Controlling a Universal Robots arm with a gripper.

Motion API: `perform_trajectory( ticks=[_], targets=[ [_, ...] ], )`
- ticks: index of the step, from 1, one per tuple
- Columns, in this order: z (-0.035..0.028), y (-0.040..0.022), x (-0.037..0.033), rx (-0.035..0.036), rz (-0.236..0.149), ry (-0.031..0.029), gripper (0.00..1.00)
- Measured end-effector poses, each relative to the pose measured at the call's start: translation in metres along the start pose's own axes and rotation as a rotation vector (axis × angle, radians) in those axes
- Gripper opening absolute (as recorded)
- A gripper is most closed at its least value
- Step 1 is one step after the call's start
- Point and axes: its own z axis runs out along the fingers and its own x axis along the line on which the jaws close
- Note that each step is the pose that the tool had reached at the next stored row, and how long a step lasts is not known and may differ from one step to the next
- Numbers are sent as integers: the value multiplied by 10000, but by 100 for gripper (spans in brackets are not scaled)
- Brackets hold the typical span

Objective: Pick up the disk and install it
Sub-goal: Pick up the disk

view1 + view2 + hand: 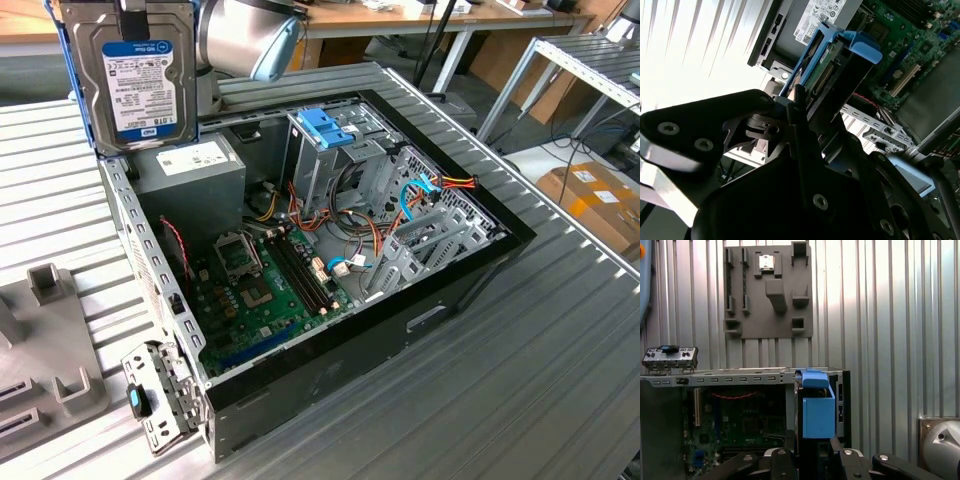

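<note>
Ribbed metal table [560, 380], nearest and largest: bears everything listed. Computer case [330, 360], black, lying on its side with the panel off, interior open upward. Robot arm [250, 40], grey joint at the far end of the case. Grey fixture tray [50, 350], moulded slots, on the table at the exterior view's left, apart from the case. Power supply [190, 175], grey box with white sticker, in the case's far corner toward the exterior view's left. Motherboard [250, 300], green, on the case floor. Drive cage [310, 170], bare metal, far middle of the case, with a blue latch [325, 130] on top. The disk [135, 80], silver-grey, blue-and-white label toward the exterior view, light-blue rails: held upright in the air above the power supply corner, touching nothing in the case. Gripper [797, 107], black: fingers closed on one end of the disk, the rest reaching out beyond them toward the case. Bracket plate [155, 395], small, perforated, at the case's near corner. Step in hand, by judgement: pick-up done, the disk being carried over the case, not yet installed. Installation would likely call for lining the blue rails up squarely with the cage's opening and clearing the loose cables.
</note>
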Motion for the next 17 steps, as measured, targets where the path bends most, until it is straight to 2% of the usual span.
perform_trajectory(
  ticks=[3, 12, 17],
  targets=[
    [0, -23, 0, 0, 0, 0, 35],
    [0, -26, -1, 0, 0, 0, 35],
    [0, -48, -2, 0, -1, 1, 35]
  ],
)
